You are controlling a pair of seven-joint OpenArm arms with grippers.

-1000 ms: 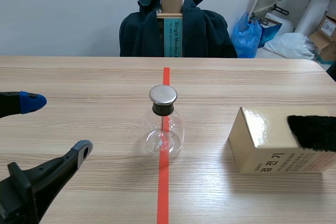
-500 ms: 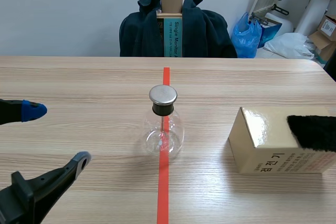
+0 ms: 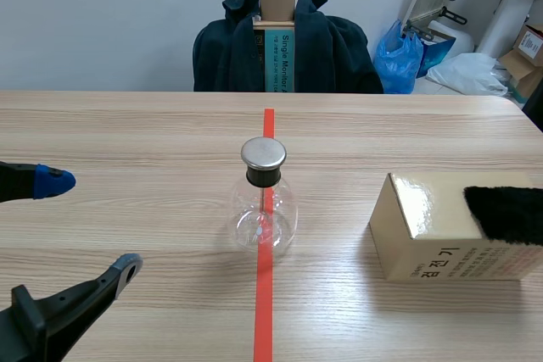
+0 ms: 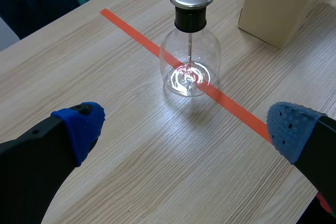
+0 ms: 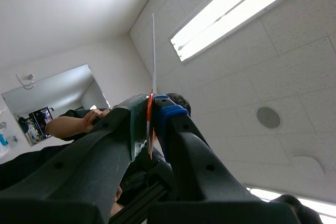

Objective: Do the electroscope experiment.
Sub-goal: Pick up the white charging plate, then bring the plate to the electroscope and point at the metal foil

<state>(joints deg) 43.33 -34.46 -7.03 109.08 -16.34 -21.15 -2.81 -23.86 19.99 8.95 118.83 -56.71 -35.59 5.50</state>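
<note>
The electroscope [image 3: 264, 201] is a clear glass flask with a metal cap and a thin rod inside. It stands upright on the red tape line at the table's middle. My left gripper [image 3: 89, 222] is open at the table's left, a few hands' widths short of the flask. In the left wrist view the electroscope [image 4: 189, 72] sits ahead of my left gripper [image 4: 184, 129], between the lines of its blue pads. My right gripper [image 5: 149, 109] points up at the ceiling, shut on a thin pale strip [image 5: 154, 51] with a red part at the pads. It is out of the scene view.
A tan cardboard box [image 3: 441, 235] lies at the table's right with a black furry cloth [image 3: 507, 214] on top. The box [image 4: 283, 3] is beyond the flask in the left wrist view. A chair with a dark jacket [image 3: 284, 44] stands behind the table.
My left gripper has drawn back a little toward the near left edge, its lower finger sinking in the scene view. The flask and box have not moved.
</note>
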